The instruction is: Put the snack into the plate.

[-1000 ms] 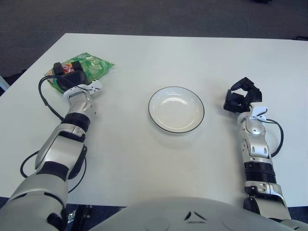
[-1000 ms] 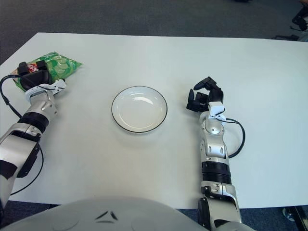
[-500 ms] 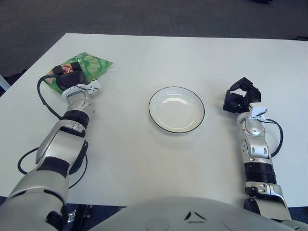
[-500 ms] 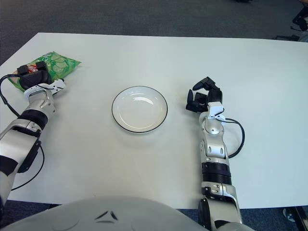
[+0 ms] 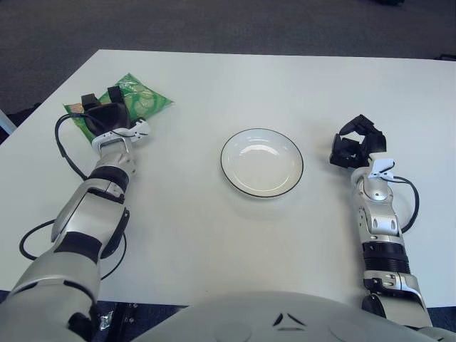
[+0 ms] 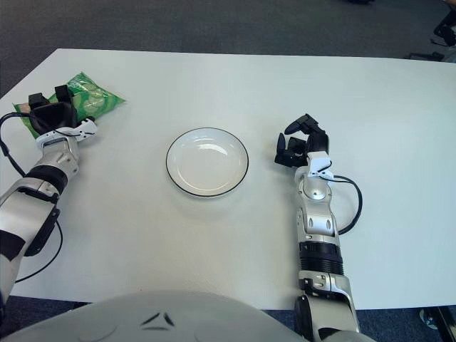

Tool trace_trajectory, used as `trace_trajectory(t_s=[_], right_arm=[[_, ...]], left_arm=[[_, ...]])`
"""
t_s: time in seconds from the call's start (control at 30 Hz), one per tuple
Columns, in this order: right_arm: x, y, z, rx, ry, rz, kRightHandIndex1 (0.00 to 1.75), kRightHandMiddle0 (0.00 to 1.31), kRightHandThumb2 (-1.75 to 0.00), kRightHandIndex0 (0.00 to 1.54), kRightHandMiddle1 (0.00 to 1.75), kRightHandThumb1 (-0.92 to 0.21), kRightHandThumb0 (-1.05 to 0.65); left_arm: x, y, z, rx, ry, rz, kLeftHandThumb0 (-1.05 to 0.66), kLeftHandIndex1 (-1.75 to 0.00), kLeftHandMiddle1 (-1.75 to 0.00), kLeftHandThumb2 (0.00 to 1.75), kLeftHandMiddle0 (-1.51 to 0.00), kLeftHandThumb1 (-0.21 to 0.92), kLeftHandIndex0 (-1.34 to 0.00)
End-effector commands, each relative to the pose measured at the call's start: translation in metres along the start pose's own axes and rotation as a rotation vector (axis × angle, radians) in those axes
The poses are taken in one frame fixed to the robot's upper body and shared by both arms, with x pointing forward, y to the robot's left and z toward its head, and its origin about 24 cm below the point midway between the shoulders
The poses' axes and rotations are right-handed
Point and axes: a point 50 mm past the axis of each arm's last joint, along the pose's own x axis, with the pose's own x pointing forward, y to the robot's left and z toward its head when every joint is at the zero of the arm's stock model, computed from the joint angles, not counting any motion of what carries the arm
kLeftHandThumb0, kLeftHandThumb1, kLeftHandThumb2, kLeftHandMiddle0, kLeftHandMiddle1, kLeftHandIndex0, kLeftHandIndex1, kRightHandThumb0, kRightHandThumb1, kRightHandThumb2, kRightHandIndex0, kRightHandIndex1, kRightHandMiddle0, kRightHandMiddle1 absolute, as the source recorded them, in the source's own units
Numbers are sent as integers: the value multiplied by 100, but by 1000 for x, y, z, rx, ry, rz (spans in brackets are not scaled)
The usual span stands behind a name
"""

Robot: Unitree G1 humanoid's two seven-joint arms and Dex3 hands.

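Observation:
The snack [image 5: 139,97] is a green bag lying at the far left of the white table [image 5: 214,235]. My left hand [image 5: 102,109] sits on the bag's near left end, its dark fingers [image 5: 115,93] closing over that end; part of the bag is hidden under the palm. The plate [image 5: 261,162], white with a thin dark rim, holds nothing and stands at the table's middle, well right of the bag. My right hand [image 5: 355,144] shows to the right of the plate, its fingers curled with nothing in them.
Black cables [image 5: 412,203] loop beside my left forearm [image 5: 63,146] and by the right wrist. Dark carpet floor [image 5: 228,25] lies beyond the table's far edge.
The snack bag has turned under my left hand, its right tip swinging nearer and to the right. The plate and my right hand have stayed put.

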Motion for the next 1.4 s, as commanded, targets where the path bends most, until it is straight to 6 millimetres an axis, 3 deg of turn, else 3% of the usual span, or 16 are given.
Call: trace_trajectory(t_s=[0.0,0.23,0.47,0.73,0.9,1.37], right_arm=[[-31,-5,-42,-19,172,-4,175,70,-144,133,175,-22,-52],[-32,-5,-42,-14,168,15,175,70,-144,133,175,-22,-52],[-31,-6,-42,-9,177,14,175,70,-144,133,175,-22,-52],[-30,-5,-43,-10,183,8,175,70,-145,132,175,-21,-53],[-29,-5,-44,-12,183,15,175,71,-145,132,175,-21,-53],[-28,-4,-45,-11,185,22,175,71,-146,132,175,-20,-53]], left_arm=[[-22,-24,-13,32,13,-101,0,-174,-125,153,-100,-2,-72],[-12,-12,-1,-22,-28,-18,0,-175,-129,160,-104,-7,-73],[-6,-3,5,-46,-67,39,0,-175,-143,167,-102,-9,-71],[8,30,36,-190,-200,162,0,-175,-155,174,-99,-12,-72],[3,54,56,-255,-294,251,0,-175,-159,175,-97,-11,-71],[-16,95,79,-366,-493,416,0,-175,-159,175,-98,-11,-72]])
